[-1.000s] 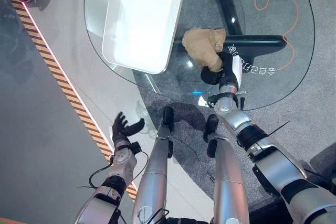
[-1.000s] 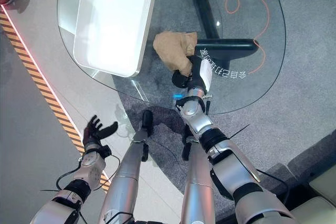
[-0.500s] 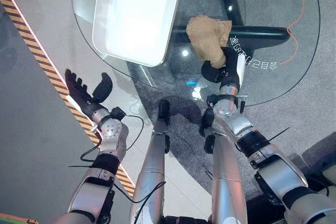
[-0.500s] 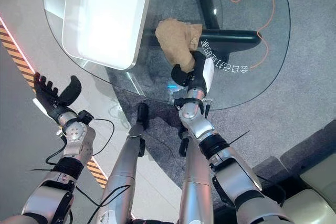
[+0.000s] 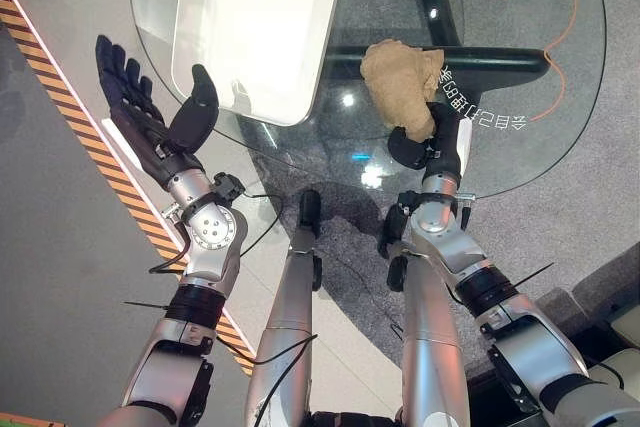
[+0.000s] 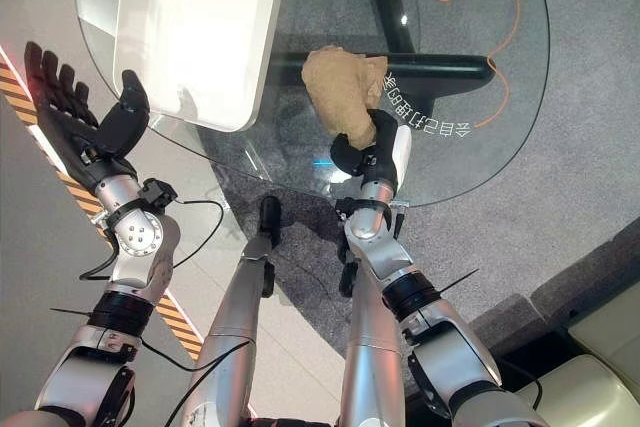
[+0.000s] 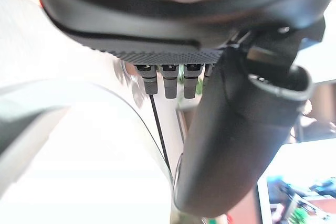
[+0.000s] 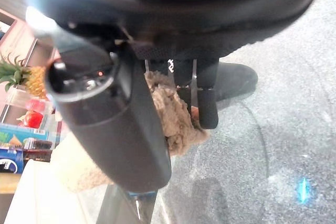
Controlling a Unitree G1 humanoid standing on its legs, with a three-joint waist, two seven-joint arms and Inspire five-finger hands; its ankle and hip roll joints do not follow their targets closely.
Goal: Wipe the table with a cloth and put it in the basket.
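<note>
A crumpled tan cloth [image 5: 402, 82] lies on the round glass table [image 5: 560, 137], near its front edge. My right hand [image 5: 432, 144] is shut on the cloth's near end, fingers and thumb curled round it; the right wrist view shows the cloth [image 8: 173, 119] pinched between them. The white basket [image 5: 260, 27] sits on the table's left part, a short way left of the cloth. My left hand [image 5: 150, 122] is raised beside the table's left rim, fingers straight and spread, holding nothing. It stands just left of the basket's near corner.
An orange printed line loops across the glass at the far right. A dark table base [image 5: 470, 57] runs beneath the cloth. A black-and-orange striped strip [image 5: 60, 97] crosses the floor at left.
My left hand has risen from low by the floor up to the table's left rim, fingers still spread. The right hand keeps hold of the cloth, which has shifted little. The camera has also shifted.
</note>
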